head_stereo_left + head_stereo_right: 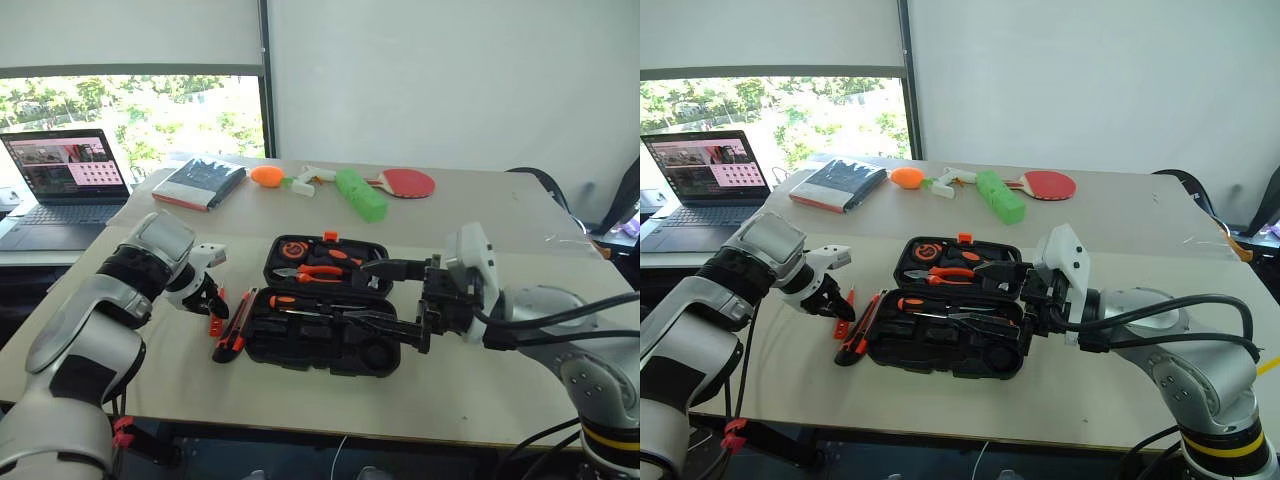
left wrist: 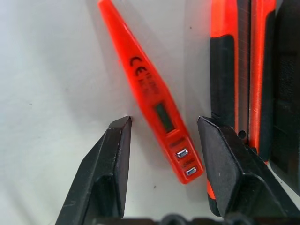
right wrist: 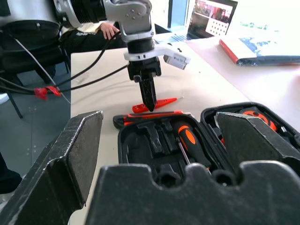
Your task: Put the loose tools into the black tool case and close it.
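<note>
Left wrist view gives you the left claw pointing down at the table, its fingers apart on either side of the short red screwdriver, which lies flat between them without either pad clearly touching, with the orange-and-black utility knife just beside it. Right of those sits the black tool case, lying open with an orange-handled screwdriver in a recess. Farther right, your right claw hovers level over the case, jaws spread wide and empty.

CE mark moulded on the short red screwdriver, smaller print unreadable
</note>
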